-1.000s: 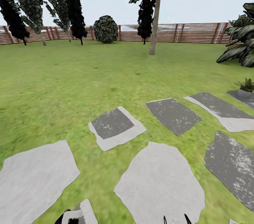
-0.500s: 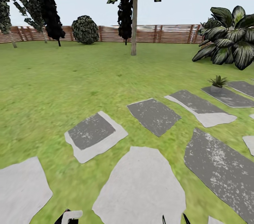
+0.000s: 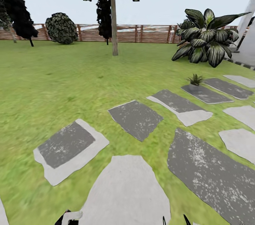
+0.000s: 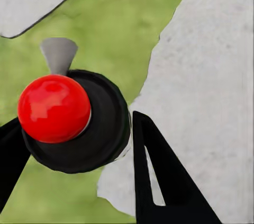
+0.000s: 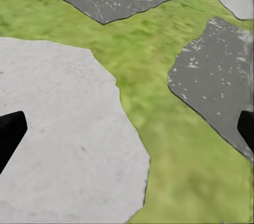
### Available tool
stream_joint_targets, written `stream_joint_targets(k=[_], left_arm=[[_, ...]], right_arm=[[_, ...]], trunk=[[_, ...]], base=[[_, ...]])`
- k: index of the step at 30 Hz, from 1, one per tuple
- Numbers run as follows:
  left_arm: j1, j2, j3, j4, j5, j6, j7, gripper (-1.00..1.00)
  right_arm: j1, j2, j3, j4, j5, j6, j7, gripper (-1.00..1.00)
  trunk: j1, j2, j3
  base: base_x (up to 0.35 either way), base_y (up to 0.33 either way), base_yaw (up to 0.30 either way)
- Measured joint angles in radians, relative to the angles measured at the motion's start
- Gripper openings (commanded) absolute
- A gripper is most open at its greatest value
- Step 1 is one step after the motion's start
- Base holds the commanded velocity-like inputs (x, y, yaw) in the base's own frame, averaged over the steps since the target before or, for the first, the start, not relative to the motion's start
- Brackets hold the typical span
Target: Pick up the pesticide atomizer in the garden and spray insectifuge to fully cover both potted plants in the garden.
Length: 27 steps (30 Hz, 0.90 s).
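our view has swung right, sliding the potted plant inward beside the big palm. our left gripper clamps the pesticide atomizer; our right gripper gapes empty.

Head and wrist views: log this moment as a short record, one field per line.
setting: garden lawn with grey stepping stones, wooden fence behind
left gripper: shut on the pesticide atomizer, red tip toward the camera
right gripper: open, holding nothing, above grass and stones
potted plant: one in view, on a far dark stone ahead to the right
other plants: big striped-leaf plant, tree, round bush
spraying: not yet begun
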Motion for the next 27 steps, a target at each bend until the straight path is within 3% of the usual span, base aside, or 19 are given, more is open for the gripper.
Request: stream_joint_targets(k=[27], left_arm=[[0.0,0.0,0.0,0.0,-0.005,0.0,0.0,-1.0]], right_arm=[[0.0,0.001,0.0,0.0,-0.003,0.0,-0.002,1.0]], trunk=[[0.0,0.0,0.0]], base=[[0.28,-0.161,-0.3]])
